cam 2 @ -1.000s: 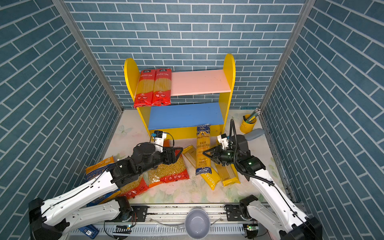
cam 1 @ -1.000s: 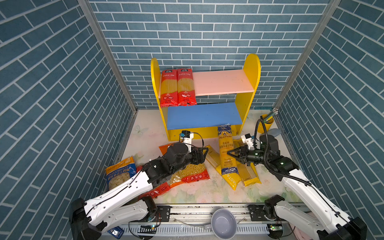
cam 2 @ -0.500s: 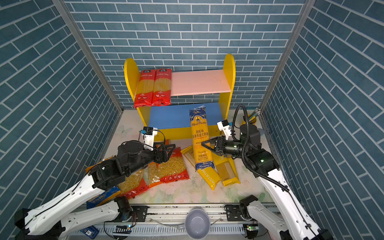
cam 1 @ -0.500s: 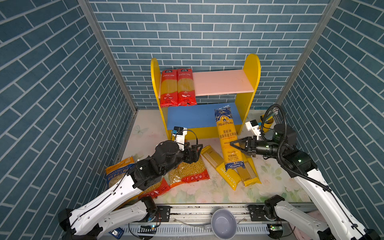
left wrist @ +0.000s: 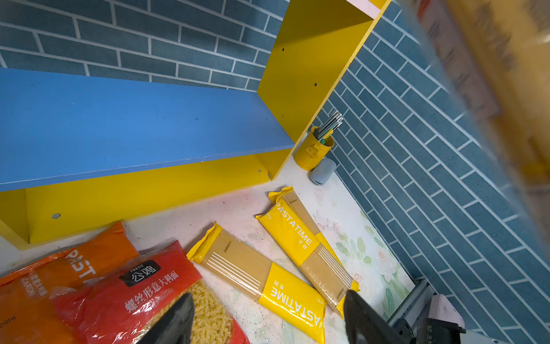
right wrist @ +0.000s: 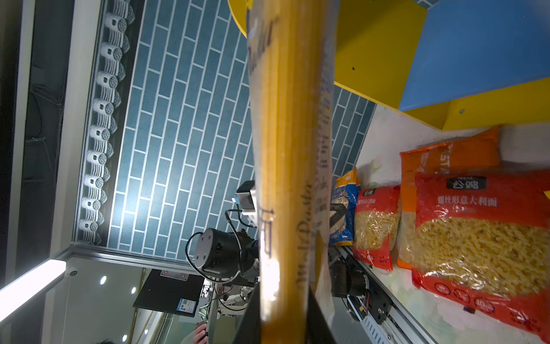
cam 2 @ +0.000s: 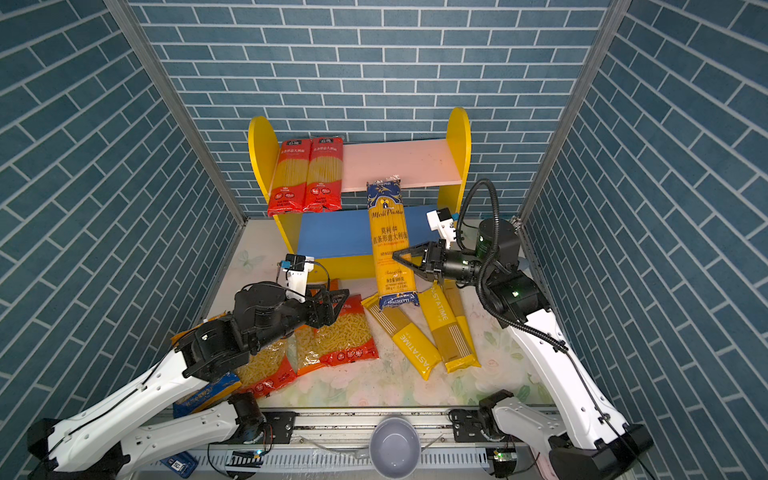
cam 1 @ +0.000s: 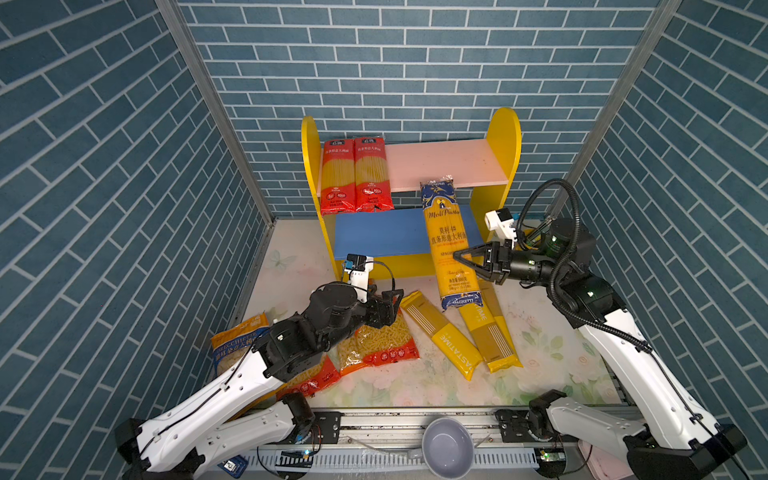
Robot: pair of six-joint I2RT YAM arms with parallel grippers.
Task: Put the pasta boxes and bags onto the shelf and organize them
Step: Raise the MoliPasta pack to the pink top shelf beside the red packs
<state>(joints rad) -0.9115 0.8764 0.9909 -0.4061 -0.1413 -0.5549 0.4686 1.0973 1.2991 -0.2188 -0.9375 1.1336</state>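
Observation:
My right gripper (cam 1: 457,257) (cam 2: 397,257) (right wrist: 282,312) is shut on a long dark-blue and yellow spaghetti pack (cam 1: 446,245) (right wrist: 288,149), held upright in the air before the shelf (cam 1: 503,137). The pack's top reaches the front edge of the pink upper board (cam 1: 449,166). Two red spaghetti packs (cam 1: 355,174) lie on that board's left. The blue lower board (cam 1: 374,232) is bare. My left gripper (cam 1: 395,307) (left wrist: 268,297) hangs open over a red short-pasta bag (cam 1: 382,345). Yellow spaghetti packs (cam 1: 440,332) lie on the table.
An orange bag (left wrist: 89,262), another red bag (cam 1: 311,376) and a blue-orange bag (cam 1: 235,345) lie at the left under my left arm. A yellow pen cup (left wrist: 312,149) and a grey object (left wrist: 323,171) stand beside the shelf's right panel. A grey bowl (cam 1: 446,446) sits on the front rail.
My right gripper has lifted the dark-blue pack off the table and carried it up and back toward the shelf. My left gripper has stayed open over the red bag.

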